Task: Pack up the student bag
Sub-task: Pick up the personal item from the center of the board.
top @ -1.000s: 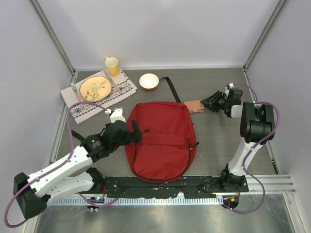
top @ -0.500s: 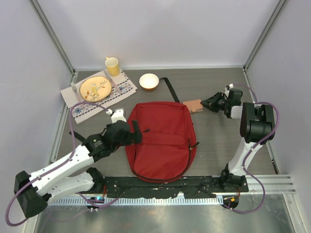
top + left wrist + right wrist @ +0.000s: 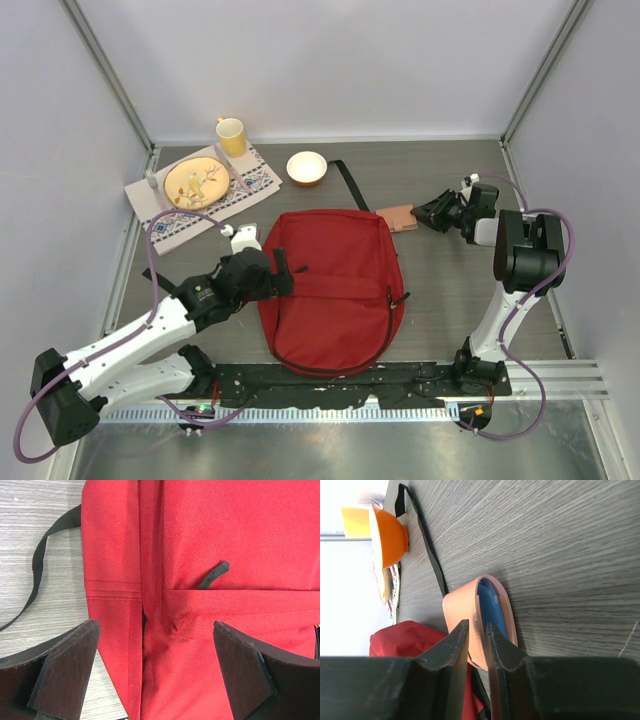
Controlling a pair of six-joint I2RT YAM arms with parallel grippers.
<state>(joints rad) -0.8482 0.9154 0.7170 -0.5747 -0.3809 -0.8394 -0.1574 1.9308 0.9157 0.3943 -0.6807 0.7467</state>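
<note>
A robot lab test cell, folks, no home or classroom here; plain white panels [image 3: 330, 60] box the space in on three sides, framed by bare aluminium posts [image 3: 110, 70]; the grey wood-grain table [image 3: 440, 290] meets a metal rail [image 3: 570, 375] at the near edge, where the left arm [image 3: 130, 350] and the right arm [image 3: 500, 300] are bolted down; purple cables [image 3: 147, 250] loop off them in the open; household pieces sit out like props: a patterned placemat [image 3: 255, 185] with a plate [image 3: 195, 182], a yellow mug [image 3: 231, 135], a bowl [image 3: 306, 167], the red student bag [image 3: 330, 290] lying flat.
</note>
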